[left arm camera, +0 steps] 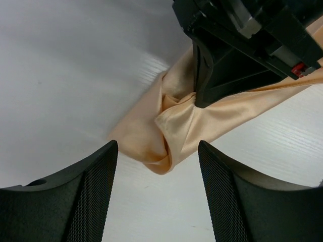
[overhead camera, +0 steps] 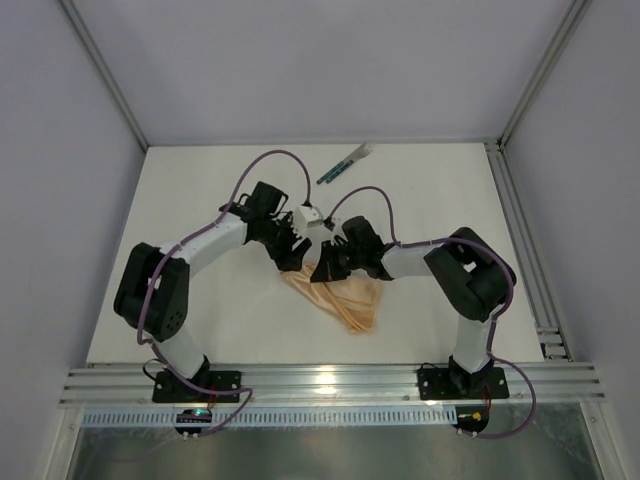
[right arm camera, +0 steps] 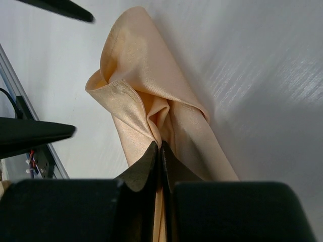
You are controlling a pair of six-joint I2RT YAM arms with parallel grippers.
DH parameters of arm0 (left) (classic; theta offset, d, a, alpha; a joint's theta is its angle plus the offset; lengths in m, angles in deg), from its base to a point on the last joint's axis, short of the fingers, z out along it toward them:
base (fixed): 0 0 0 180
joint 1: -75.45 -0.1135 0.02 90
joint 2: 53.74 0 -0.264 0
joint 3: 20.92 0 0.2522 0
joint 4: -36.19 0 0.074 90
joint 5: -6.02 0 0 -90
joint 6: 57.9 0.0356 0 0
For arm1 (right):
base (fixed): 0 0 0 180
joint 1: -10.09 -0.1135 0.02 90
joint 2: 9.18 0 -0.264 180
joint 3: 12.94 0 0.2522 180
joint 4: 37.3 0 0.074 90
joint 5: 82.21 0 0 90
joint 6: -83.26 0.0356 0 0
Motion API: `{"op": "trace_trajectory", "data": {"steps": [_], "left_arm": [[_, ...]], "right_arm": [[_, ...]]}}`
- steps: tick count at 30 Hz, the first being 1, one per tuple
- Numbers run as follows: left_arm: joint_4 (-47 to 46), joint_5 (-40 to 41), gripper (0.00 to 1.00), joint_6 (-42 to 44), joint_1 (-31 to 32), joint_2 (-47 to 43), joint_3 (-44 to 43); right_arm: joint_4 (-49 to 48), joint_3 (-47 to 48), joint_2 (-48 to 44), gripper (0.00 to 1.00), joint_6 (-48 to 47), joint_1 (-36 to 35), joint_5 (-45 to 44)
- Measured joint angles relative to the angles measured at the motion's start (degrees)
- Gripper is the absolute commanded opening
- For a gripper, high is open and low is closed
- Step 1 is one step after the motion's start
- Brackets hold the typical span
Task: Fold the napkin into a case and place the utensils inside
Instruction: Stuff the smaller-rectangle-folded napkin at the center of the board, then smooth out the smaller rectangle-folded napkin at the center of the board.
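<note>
The peach-tan napkin [overhead camera: 345,300] lies bunched in the middle of the table, one end lifted. My right gripper [right arm camera: 161,147] is shut on a pinched fold of the napkin [right arm camera: 133,75], which lies on the table around its tips. My left gripper [left arm camera: 157,146] is open just beside it. The crumpled end of the napkin [left arm camera: 176,126] lies between the left fingers [left arm camera: 96,191] and touches neither. Seen from above, the left gripper [overhead camera: 297,248] and right gripper [overhead camera: 327,265] nearly meet over the cloth. The utensils [overhead camera: 344,164] lie together at the far side of the table, away from both grippers.
The right gripper's black body [left arm camera: 227,60] fills the top right of the left wrist view. A metal rail [overhead camera: 530,250] runs along the table's right edge, and grey walls enclose the back and sides.
</note>
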State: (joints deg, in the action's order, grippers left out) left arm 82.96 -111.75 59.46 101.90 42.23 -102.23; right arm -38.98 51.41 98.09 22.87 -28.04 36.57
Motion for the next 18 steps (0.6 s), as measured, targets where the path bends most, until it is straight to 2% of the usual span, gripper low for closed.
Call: {"op": "trace_trajectory", "data": {"steps": [4,7,8,10,11,14,16,18], "left_arm": [[0.13,-0.83,0.66,0.46,0.96,2.43,2.21],[-0.07,-0.98,0.54,0.39,1.25,3.02,2.4],[-0.17,-1.01,0.4,0.31,1.31,3.21,2.4],[-0.28,-0.9,0.25,0.09,1.57,3.8,2.4],[-0.52,-0.87,0.14,0.07,1.75,4.17,2.4],[-1.2,-0.57,0.0,-0.72,2.32,5.11,2.4],[-1.6,-0.15,0.0,-1.57,2.54,5.55,2.4],[-2.05,0.39,0.0,-2.75,2.51,5.77,2.38]], "right_arm": [[-0.37,0.0,0.04,0.08,-0.52,0.24,1.01],[-0.48,0.0,0.04,0.09,-0.92,0.37,1.55],[-0.52,0.0,0.04,0.09,-1.03,0.37,1.68],[-0.74,0.0,0.04,0.11,-1.11,0.39,2.05],[-0.79,0.0,0.04,0.12,-1.25,0.37,2.19],[-0.81,0.0,0.04,0.18,-1.64,0.37,2.58],[-0.79,0.0,0.04,0.29,-2.01,0.37,2.89],[-0.74,0.02,0.04,0.33,-2.56,0.37,3.37]]}}
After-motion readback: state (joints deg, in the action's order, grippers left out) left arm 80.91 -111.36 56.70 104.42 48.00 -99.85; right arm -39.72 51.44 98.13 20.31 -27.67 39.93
